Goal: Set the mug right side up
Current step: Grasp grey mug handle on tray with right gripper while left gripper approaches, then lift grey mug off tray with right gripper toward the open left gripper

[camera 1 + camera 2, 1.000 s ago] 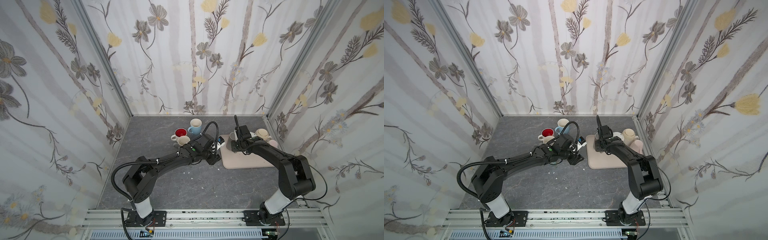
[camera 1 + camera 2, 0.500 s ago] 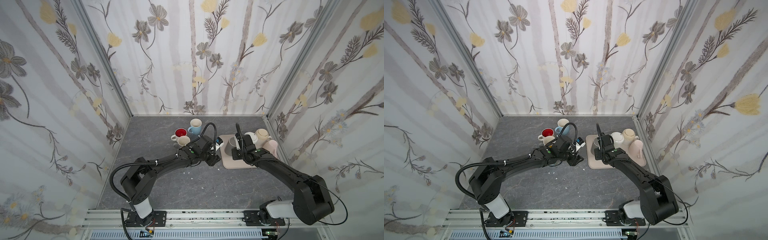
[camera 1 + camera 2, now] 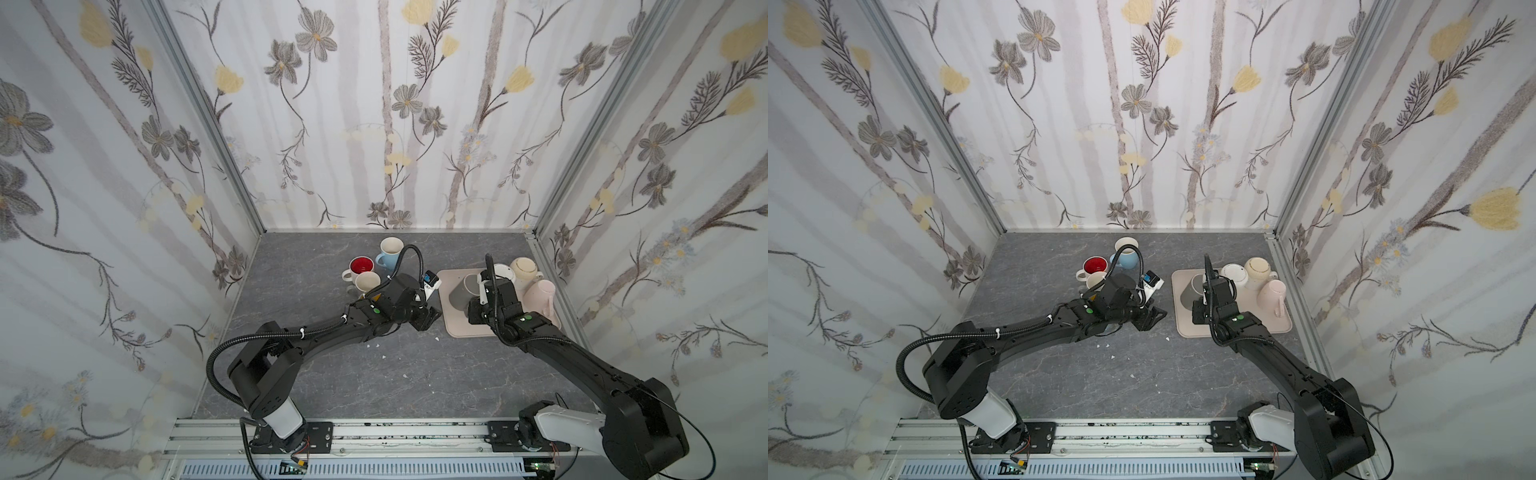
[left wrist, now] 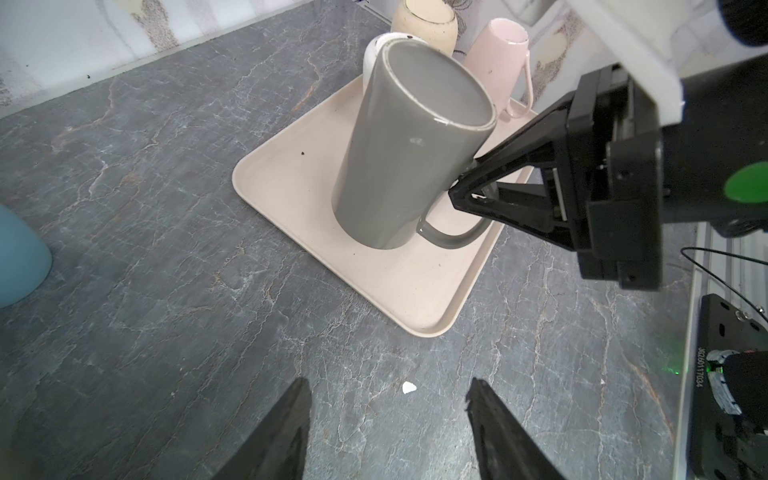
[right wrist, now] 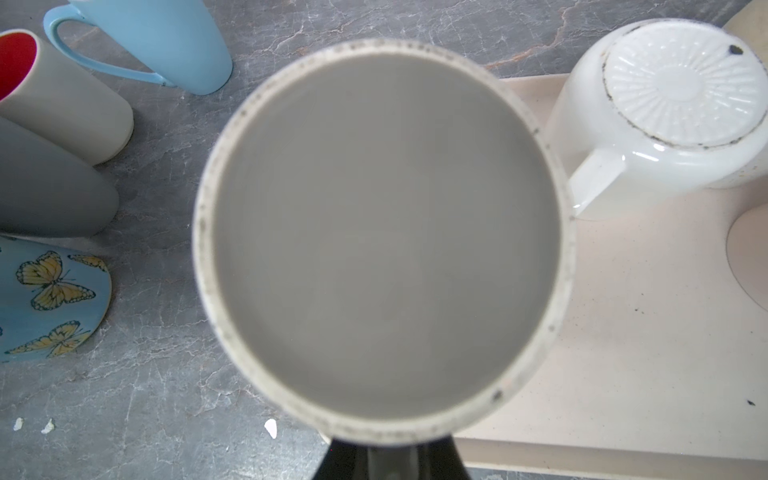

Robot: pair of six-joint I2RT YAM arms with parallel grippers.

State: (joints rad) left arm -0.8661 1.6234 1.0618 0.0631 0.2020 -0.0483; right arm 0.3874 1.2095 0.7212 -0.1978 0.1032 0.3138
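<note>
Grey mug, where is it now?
In both top views the grey mug is held upside down over the left part of the beige tray, right of centre, beside the white mug, with the right claw shut on its handle.

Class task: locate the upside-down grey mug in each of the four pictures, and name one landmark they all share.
In a top view: grey mug over the left of the beige tray.
In a top view: same place over the tray.
Left wrist: mug over the tray, right gripper shut on its handle.
Right wrist: fills the middle, base facing the camera.
Shared landmark: the beige tray.
</note>
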